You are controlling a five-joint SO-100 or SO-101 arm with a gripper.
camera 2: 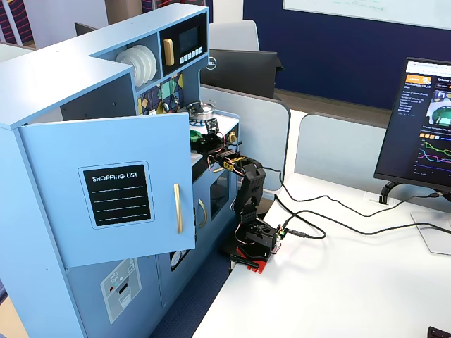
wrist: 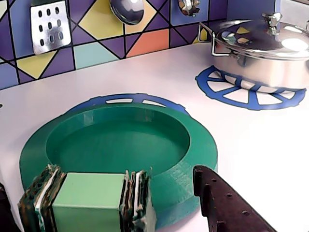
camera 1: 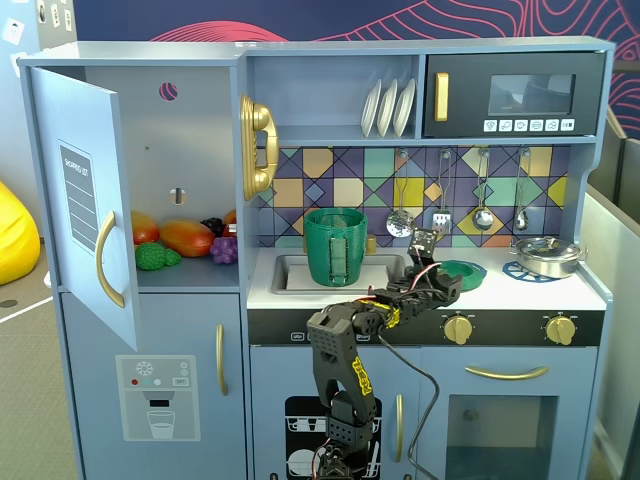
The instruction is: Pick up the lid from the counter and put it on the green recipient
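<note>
The lid point(wrist: 120, 140) is a flat round green disc with a raised rim. It lies on the white counter over a blue burner ring, and in a fixed view point(camera 1: 466, 269) it is right of the sink. My gripper point(wrist: 171, 176) is open at the lid's near edge. The padded finger point(wrist: 137, 193) is over the near rim and the dark finger point(wrist: 217, 198) is outside the rim on the right. The gripper also shows low over the counter in a fixed view point(camera 1: 440, 285). The tall dark-green pot point(camera 1: 336, 246) stands in the sink, left of the gripper.
A shiny silver pot with its lid point(wrist: 263, 48) sits on the right burner point(camera 1: 546, 257). Utensils point(camera 1: 483, 215) hang on the tiled back wall above the counter. The fridge door point(camera 1: 85, 200) stands open at the left, with toy fruit point(camera 1: 185, 238) inside.
</note>
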